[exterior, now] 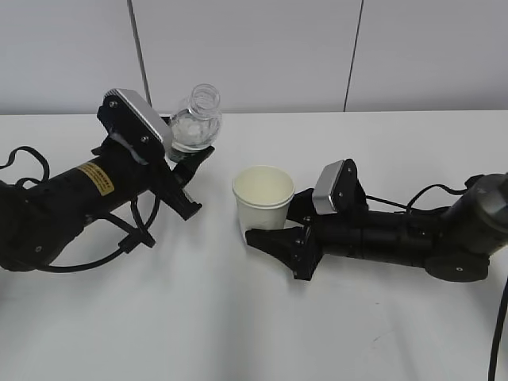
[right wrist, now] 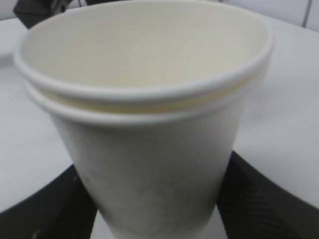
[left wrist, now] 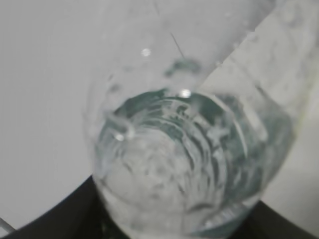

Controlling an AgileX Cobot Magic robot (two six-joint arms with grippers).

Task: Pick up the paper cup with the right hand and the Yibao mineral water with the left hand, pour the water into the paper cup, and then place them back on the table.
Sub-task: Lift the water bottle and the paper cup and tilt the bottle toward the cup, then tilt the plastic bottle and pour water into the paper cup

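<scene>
The Yibao mineral water [exterior: 195, 119], a small clear capless bottle, stands nearly upright and leans slightly right. Its lower part and label are hidden behind my left gripper [exterior: 193, 163]. In the left wrist view the ribbed bottle [left wrist: 184, 164] fills the frame, with the left gripper [left wrist: 179, 221] shut on it, a black finger on each side. The cream paper cup [exterior: 263, 198] stands upright on or just above the table [exterior: 238, 317]. My right gripper [exterior: 284, 224] is shut on its lower wall. In the right wrist view the cup [right wrist: 149, 149] shows a double rim and looks empty, held by the right gripper [right wrist: 159, 214].
A black cable [exterior: 119, 246] loops on the table beside the left arm. Another cable [exterior: 413, 194] runs along the right arm. A grey panelled wall [exterior: 317, 55] stands behind the table's far edge.
</scene>
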